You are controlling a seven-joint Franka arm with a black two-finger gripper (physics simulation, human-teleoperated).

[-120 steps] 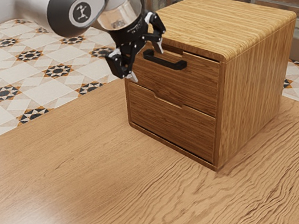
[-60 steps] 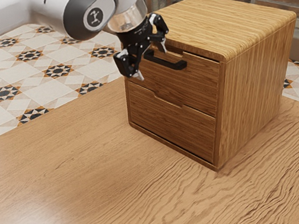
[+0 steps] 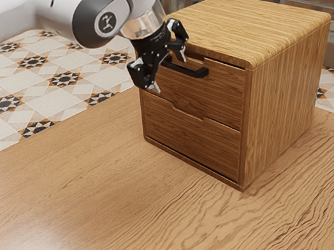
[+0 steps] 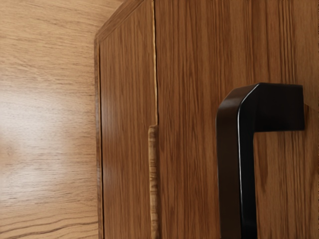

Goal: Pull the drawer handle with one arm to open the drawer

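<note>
Closure on the handle is the step in hand, and it looks close to ready. The black gripper sits at the end of the handle toward the exterior view's left, released, with its jaws spread one above and one below the bar and not yet pinching it. The handle is mounted on the upper drawer of the wooden cabinet, which stands on the far part of the table. The drawer front appears flush with the lower drawer, so I judge it unopened. In the wrist view the handle runs close under the hand, with its bent corner meeting the drawer face. To do this well, the hand should probably ease a little further in so the bar lies deep between the jaws, then clench firmly on the straight part and not on the bend, where a grip could slip off. The pull that follows ought to run straight out from the cabinet front, toward the near left, level with the table, so the drawer slides without binding and the cabinet does not drag along.
</note>
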